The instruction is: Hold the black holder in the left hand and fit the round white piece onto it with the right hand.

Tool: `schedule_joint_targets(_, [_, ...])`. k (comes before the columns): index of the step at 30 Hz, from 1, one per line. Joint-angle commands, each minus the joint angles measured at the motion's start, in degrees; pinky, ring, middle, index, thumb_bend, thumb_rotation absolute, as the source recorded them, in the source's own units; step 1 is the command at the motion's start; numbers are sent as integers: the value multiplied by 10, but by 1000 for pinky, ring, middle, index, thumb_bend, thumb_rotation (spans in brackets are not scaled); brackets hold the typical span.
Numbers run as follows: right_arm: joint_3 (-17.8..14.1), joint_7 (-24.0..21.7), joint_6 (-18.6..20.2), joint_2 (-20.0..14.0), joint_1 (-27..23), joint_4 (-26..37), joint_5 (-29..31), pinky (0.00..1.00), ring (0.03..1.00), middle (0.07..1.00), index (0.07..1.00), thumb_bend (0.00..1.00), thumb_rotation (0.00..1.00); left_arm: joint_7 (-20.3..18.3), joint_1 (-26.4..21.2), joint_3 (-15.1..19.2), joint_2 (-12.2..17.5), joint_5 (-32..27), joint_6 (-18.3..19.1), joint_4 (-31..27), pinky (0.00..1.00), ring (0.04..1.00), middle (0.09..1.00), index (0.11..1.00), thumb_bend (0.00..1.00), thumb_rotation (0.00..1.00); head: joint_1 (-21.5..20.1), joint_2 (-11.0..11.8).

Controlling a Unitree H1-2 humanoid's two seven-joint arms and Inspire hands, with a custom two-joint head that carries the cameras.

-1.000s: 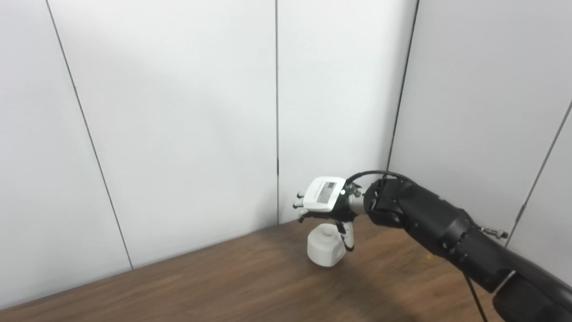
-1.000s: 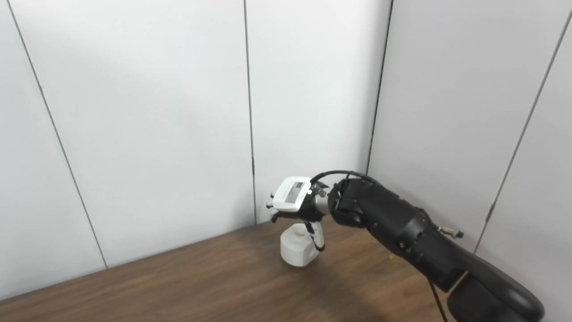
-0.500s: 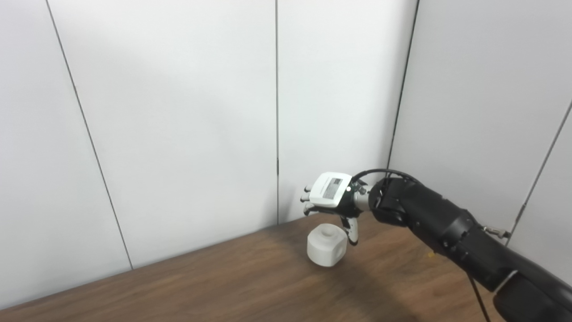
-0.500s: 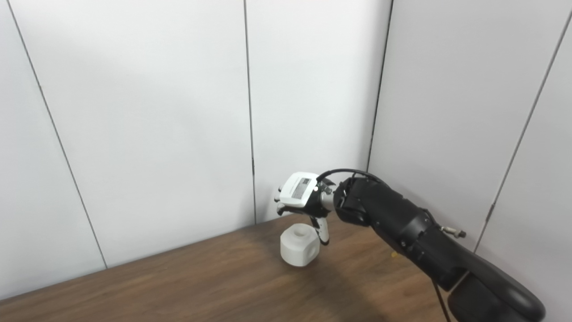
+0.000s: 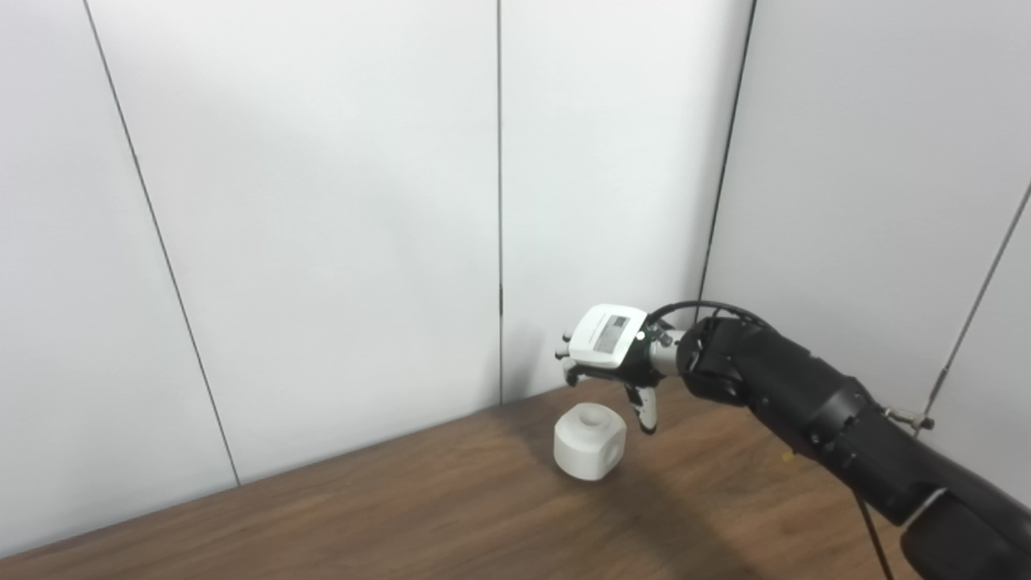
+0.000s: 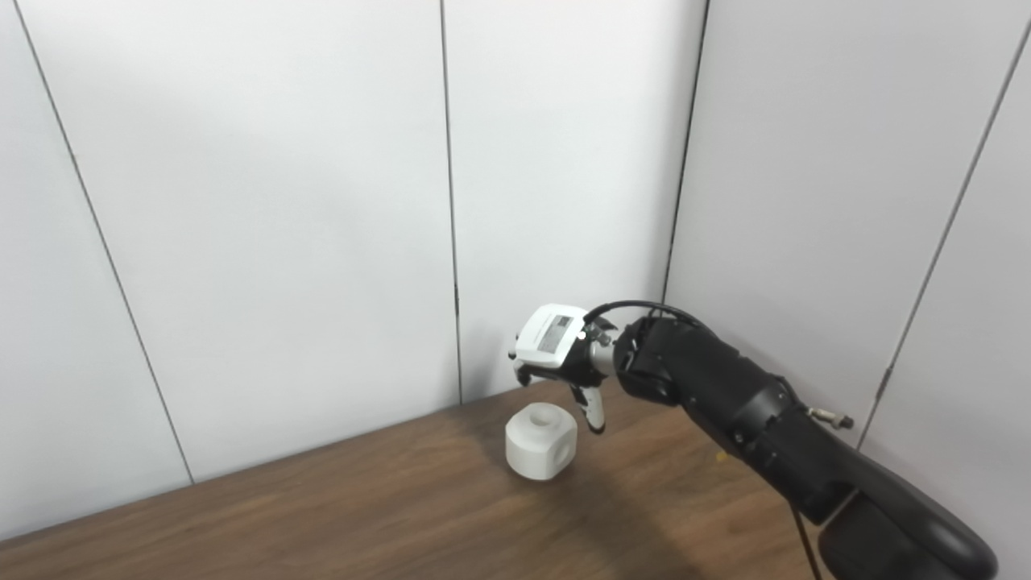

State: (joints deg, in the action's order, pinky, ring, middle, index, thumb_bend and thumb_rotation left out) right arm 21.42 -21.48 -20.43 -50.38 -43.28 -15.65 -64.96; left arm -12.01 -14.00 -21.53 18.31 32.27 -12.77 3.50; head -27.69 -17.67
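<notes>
Fingers on your right robot hand [image 5: 610, 360] hang apart and curled downward, holding nothing, with the hand hovering just above and to the right of the round white piece [image 5: 590, 441], right of centre in the frame. That piece sits alone on the brown tabletop [image 5: 362, 515], a chunky white block with rounded corners and a round hole facing up; nothing touches it. You should know that neither the black holder nor the left robot hand shows in either view, so you cannot judge from here where the piece must go. For the pickup, which looks like the step in hand, bring the hand back toward the left of the frame until it is centred over the hole, then lower it with the fingers spread wide enough to pass both sides of the block. Close on the flat side faces rather than the rounded corners, since a corner grip would likely let it twist. Keep the hole clear of your thumb, as it probably mates with the holder. Lift straight up before turning.
</notes>
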Motion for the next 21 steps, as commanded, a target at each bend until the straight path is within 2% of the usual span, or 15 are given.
schedule_joint_targets(1, [-13,25,1,-17,-20,6,4,821,923,897,612,832,217,-5,-1,1,9,1,-10,-13,1000,974,942,481,512,43,1,-1])
schedule_joint_targets(2, [-13,29,0,-17,-20,4,5,826,925,895,552,681,184,-6,-1,2,9,0,-10,-14,1000,973,941,481,512,43,1,-1])
schedule_joint_targets(3, [-13,33,0,-17,-20,3,6,831,926,893,509,574,159,-6,-1,2,9,0,-8,-15,1000,973,942,481,512,43,1,-1])
schedule_joint_targets(4, [-13,35,0,-17,-20,2,7,835,927,893,498,549,153,-7,-1,2,9,0,-8,-15,1000,974,942,481,512,43,1,0])
schedule_joint_targets(13, [-13,64,-3,-20,-16,-6,13,846,927,886,484,522,142,1,-1,5,7,-1,-13,-8,1000,966,936,481,512,43,2,1])
schedule_joint_targets(18, [-19,28,13,-15,-11,13,31,871,948,911,494,522,149,0,-1,5,8,2,-12,-8,1000,966,937,481,513,43,5,1])
schedule_joint_targets(19, [-20,22,15,-15,-10,15,33,873,951,916,574,691,191,0,0,5,9,2,-11,-9,1000,966,938,481,513,43,6,1])
schedule_joint_targets(20, [-21,11,21,-12,-9,20,37,874,953,919,623,796,217,-1,0,5,9,1,-11,-10,1000,967,938,481,513,43,6,1])
schedule_joint_targets(21, [-22,3,24,-11,-8,23,40,884,963,930,674,854,245,-1,1,5,9,1,-10,-11,1000,967,938,481,512,43,6,0])
